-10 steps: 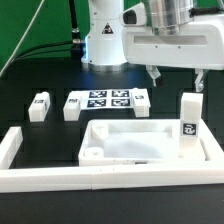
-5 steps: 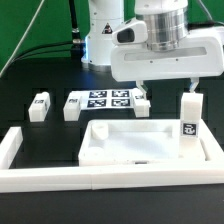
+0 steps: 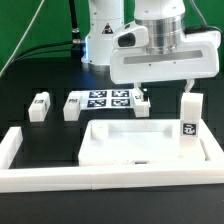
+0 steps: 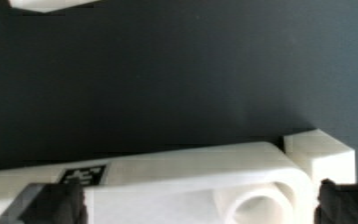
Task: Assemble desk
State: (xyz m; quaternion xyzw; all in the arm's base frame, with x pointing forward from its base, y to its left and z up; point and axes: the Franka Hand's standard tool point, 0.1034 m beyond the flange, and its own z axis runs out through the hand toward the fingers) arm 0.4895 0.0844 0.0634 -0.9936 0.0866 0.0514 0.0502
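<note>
The white tray-like tabletop [image 3: 140, 142] lies inside the border frame, with a round corner socket [image 3: 91, 155] showing. One white tagged leg [image 3: 189, 117] stands upright at the tabletop's right end in the exterior view. A second leg [image 3: 40, 105] lies at the exterior view's left, and a third [image 3: 141, 101] lies by the marker board. My gripper [image 3: 165, 89] hangs open and empty above the tabletop's far edge. In the wrist view the open fingers [image 4: 51, 205] flank a white tabletop part [image 4: 194, 180] with a socket hole and a small tag [image 4: 82, 177].
The marker board [image 3: 102, 101] lies behind the tabletop. The long white border frame [image 3: 20, 150] runs round the front and both sides. The robot base [image 3: 100, 35] stands at the back. A white piece [image 4: 51, 4] shows at the wrist view's edge.
The gripper has moved toward the exterior view's left and come lower, now over the tabletop's far edge. The parts have not moved.
</note>
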